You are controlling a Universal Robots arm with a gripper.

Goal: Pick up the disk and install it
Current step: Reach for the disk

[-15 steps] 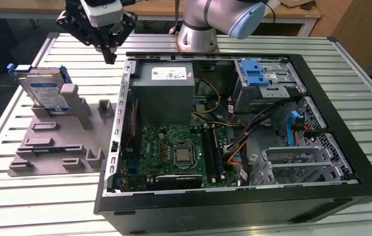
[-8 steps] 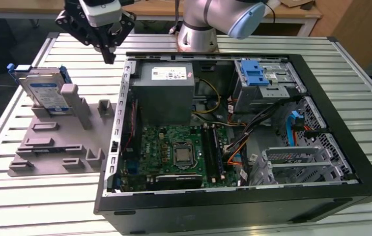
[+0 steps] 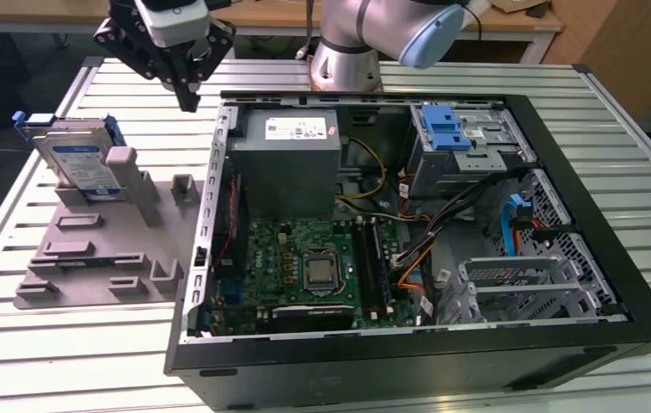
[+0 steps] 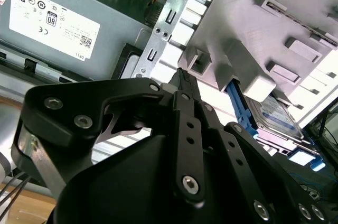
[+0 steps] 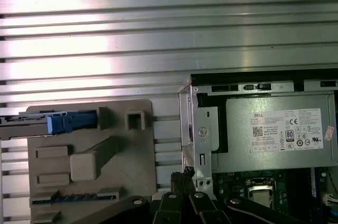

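The disk (image 3: 78, 163) stands on edge in a grey holder (image 3: 95, 258) at the exterior view's left, silver-grey with a white-and-blue label and a blue bracket. My gripper (image 3: 191, 103) hangs above the table between the holder and the open computer case (image 3: 606, 249), to the right of the disk and apart from it. Its fingers meet at a point with nothing held, in both wrist views (image 4: 182, 76) (image 5: 185, 174). The second wrist view has the disk (image 4: 274, 113) beyond the fingertips. In the first wrist view the disk (image 5: 31, 123) is edge-on.
The case lies open on a slatted metal table (image 3: 73, 361). Inside are a grey power-supply box (image 3: 291, 163), a motherboard (image 3: 302, 267), loose cables and a metal drive cage with a blue latch (image 3: 463, 138). The arm's base (image 3: 342, 60) stands behind the case.
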